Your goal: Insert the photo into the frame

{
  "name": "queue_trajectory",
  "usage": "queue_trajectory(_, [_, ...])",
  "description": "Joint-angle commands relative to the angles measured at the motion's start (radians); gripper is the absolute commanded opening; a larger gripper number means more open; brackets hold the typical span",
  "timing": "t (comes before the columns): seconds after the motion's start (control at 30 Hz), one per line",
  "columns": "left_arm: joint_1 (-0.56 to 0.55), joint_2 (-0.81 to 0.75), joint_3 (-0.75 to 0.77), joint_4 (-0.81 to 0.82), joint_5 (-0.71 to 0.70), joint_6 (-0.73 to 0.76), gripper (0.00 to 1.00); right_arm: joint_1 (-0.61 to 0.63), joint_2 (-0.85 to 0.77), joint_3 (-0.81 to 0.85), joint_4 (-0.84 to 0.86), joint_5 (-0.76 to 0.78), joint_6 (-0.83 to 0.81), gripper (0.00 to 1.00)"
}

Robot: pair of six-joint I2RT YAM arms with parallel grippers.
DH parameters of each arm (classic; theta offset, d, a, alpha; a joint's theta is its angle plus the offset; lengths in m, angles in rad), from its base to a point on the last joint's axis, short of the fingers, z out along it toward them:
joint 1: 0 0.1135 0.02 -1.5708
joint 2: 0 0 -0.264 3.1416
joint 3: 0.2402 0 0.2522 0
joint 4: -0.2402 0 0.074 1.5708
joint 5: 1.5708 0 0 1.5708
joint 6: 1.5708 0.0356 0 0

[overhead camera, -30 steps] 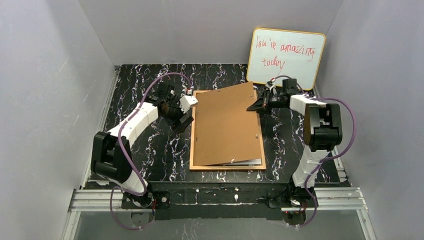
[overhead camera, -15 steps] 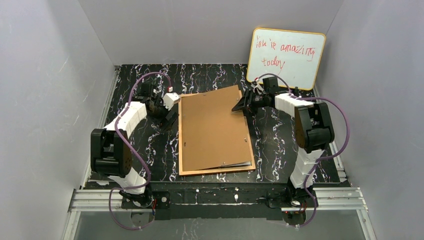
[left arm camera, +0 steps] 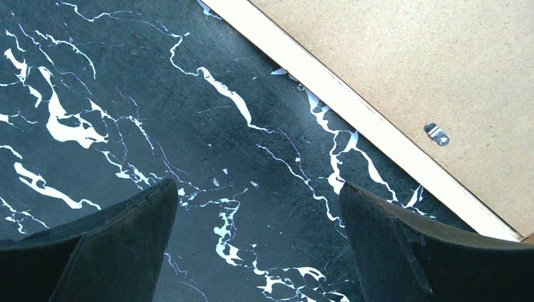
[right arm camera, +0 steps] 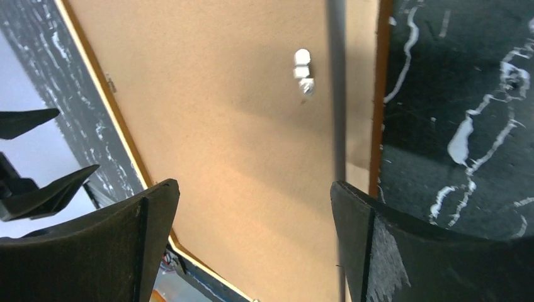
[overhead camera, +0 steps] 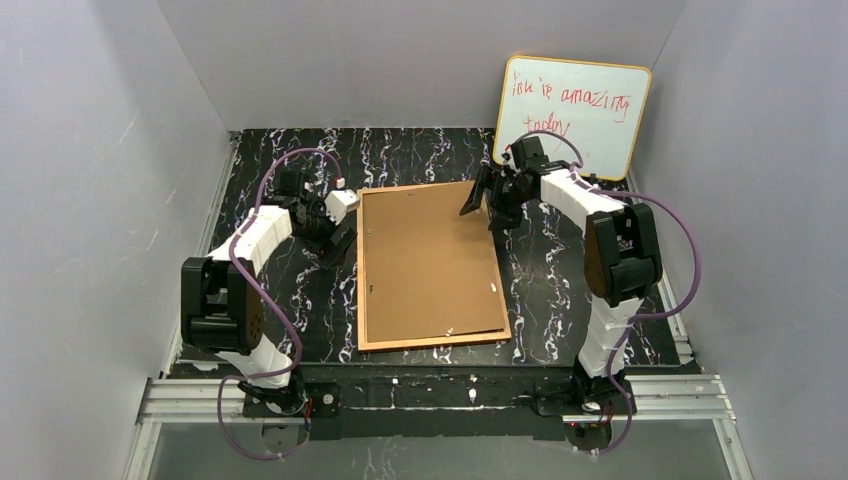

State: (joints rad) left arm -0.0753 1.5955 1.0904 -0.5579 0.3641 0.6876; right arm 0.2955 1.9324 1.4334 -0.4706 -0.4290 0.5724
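The frame point(overhead camera: 362, 270) lies face down in the middle of the table, and its brown back board point(overhead camera: 430, 260) rests flat inside it. The photo is hidden. My right gripper point(overhead camera: 480, 204) hangs open over the frame's far right corner. In the right wrist view its jaws point(right arm camera: 252, 189) stand wide above the back board point(right arm camera: 220, 113), with nothing between them and a metal clip point(right arm camera: 303, 69) ahead. My left gripper point(overhead camera: 335, 235) is open just left of the frame. Its jaws point(left arm camera: 258, 189) are over bare table, and the frame's rail point(left arm camera: 352, 110) runs past on the right.
A yellow-edged whiteboard point(overhead camera: 572, 115) with red handwriting leans against the back wall behind the right arm. Grey walls close in the black marbled table point(overhead camera: 280, 330) on three sides. A small metal clip point(left arm camera: 436, 133) sits on the back board near the left rail.
My right gripper opened and let go of the back board's raised far corner, which dropped flat into the frame. The frame slid left, and the left gripper drew back left.
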Motion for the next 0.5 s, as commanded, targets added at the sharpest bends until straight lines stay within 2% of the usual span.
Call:
queue_trajectory(0.0, [0.01, -0.018, -0.003, -0.036, 0.038, 0.003, 0.98, 0.0, -0.028, 0.075, -0.118, 0.117, -0.037, 0.99])
queue_trajectory(0.23, [0.012, -0.028, -0.02, -0.033, 0.063, -0.047, 0.98, 0.013, -0.074, 0.09, -0.141, 0.193, -0.035, 0.99])
queue_trajectory(0.33, [0.012, -0.032, -0.035, -0.028, 0.092, -0.071, 0.98, 0.014, -0.126, 0.051, -0.056, 0.19, -0.012, 0.99])
queue_trajectory(0.47, [0.012, -0.026, -0.053, -0.022, 0.109, -0.103, 0.98, -0.011, -0.142, -0.032, 0.032, 0.066, 0.048, 0.99])
